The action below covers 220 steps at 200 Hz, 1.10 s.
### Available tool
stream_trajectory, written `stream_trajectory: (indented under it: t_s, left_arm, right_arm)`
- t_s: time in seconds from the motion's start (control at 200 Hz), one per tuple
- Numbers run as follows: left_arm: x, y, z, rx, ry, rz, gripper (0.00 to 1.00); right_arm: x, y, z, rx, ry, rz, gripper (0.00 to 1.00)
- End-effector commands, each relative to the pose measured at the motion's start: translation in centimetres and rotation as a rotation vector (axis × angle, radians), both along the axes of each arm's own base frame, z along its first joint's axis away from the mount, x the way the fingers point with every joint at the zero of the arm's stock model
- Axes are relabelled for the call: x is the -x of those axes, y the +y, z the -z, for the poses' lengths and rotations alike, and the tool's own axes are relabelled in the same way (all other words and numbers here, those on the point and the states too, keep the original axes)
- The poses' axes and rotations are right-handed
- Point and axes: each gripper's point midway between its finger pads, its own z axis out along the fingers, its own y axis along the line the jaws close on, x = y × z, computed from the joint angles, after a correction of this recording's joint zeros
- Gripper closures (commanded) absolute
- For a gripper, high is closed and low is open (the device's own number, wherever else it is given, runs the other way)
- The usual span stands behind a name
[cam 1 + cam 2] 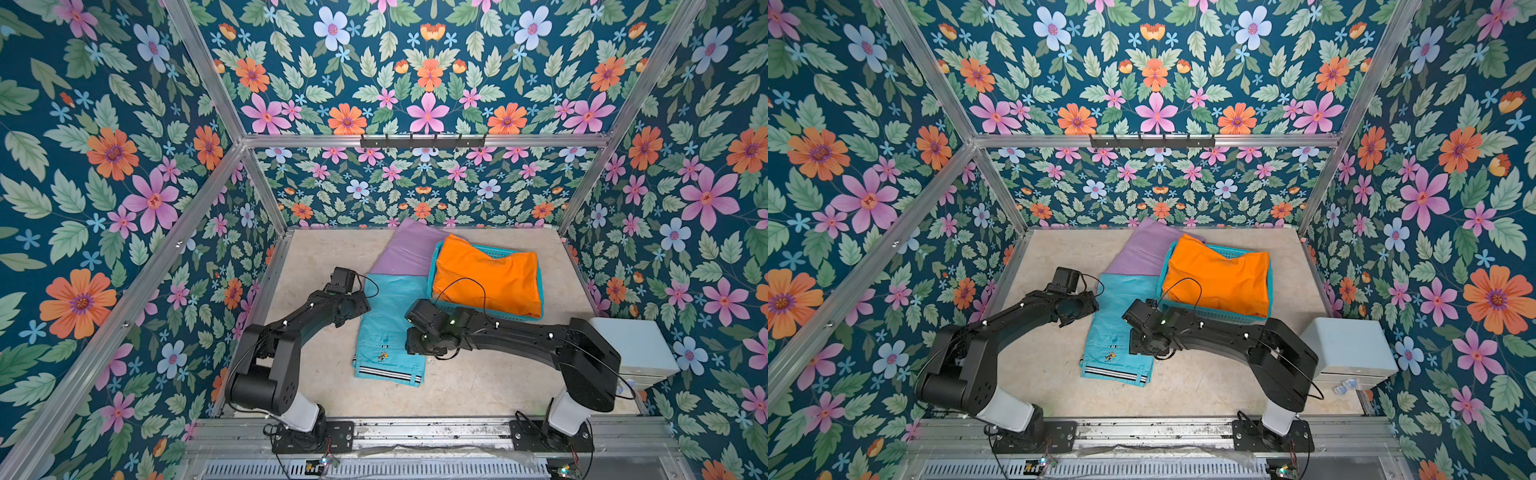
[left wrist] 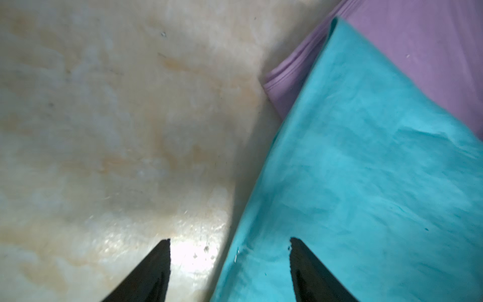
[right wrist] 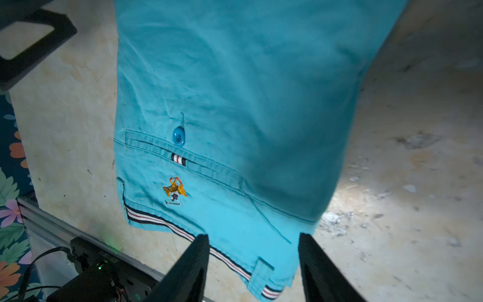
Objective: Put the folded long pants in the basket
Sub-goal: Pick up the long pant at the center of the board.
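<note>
Jaws of left gripper (image 2: 230, 239) and right gripper (image 3: 253, 235) are set apart astride edges of the turquoise pants (image 1: 384, 324), presumably for lifting.

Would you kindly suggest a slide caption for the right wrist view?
Right claw, jaws apart, poised over the striped waistband corner of the turquoise pants lying on the beige table.
</note>
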Motion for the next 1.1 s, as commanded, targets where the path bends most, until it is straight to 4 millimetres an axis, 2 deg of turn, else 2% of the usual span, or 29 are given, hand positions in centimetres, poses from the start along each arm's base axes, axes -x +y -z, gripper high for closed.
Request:
stream_trajectory:
  t_s: [0.0, 0.12, 0.255, 0.315, 0.4, 0.48, 0.575, 0.68, 0.78, 0.84, 0.945, 1.015, 1.095]
  left_arm:
    - [-2.2, -2.6, 0.2, 0.127, -0.057, 0.110, 0.28]
    - [-3.0, -3.0, 1.5, 0.140, -0.048, 0.135, 0.34]
    - [-2.0, -3.7, 2.5, 0.190, -0.028, 0.151, 0.54]
    - [-1.4, -3.7, 2.8, 0.199, -0.025, 0.149, 0.71]
    - [-0.8, -3.5, 2.9, 0.200, -0.021, 0.134, 1.00]
    - [-0.5, -2.2, 2.4, 0.159, -0.034, 0.082, 1.00]
    - [0.5, 2.0, 1.3, 0.076, -0.060, -0.095, 1.00]
    - [4.2, 8.0, 1.4, 0.053, -0.029, -0.372, 1.00]
    - [8.0, 12.4, 1.2, 0.060, -0.049, -0.596, 1.00]
    - [9.1, 13.5, 0.7, 0.071, -0.086, -0.656, 1.00]
    - [10.2, 14.1, 0.2, 0.079, -0.082, -0.712, 1.00]
    - [10.4, 14.5, 0.0, 0.090, -0.097, -0.746, 1.00]
    - [10.3, 14.2, 0.0, 0.126, -0.099, -0.750, 1.00]
  right_arm:
    - [-0.8, 0.9, 0.8, 0.006, -0.011, 0.017, 0.41]
    - [-0.8, -0.1, 1.8, 0.056, -0.010, 0.031, 0.41]
    - [-1.0, -1.6, 2.4, 0.087, -0.002, 0.046, 0.42]
    - [-1.2, -2.2, 2.6, 0.073, 0.010, 0.063, 0.42]
    - [-1.7, -2.8, 2.6, 0.067, 0.022, 0.075, 0.44]
    - [-2.0, -3.0, 2.3, 0.070, 0.021, 0.070, 0.46]
    - [-1.6, -2.3, 1.3, 0.057, 0.030, 0.032, 0.48]
    - [-1.5, -2.2, 0.5, 0.051, 0.014, 0.033, 0.48]
    - [-1.4, -2.2, 0.5, 0.053, 0.016, 0.041, 0.45]
    - [-1.4, -2.1, 0.7, 0.046, 0.017, 0.043, 0.42]
    - [-0.4, -1.0, 0.9, 0.032, 0.046, -0.003, 0.43]
    - [0.9, 0.0, -0.2, 0.043, 0.032, -0.047, 0.44]
    - [3.3, 1.6, -1.8, 0.020, 0.010, -0.093, 0.43]
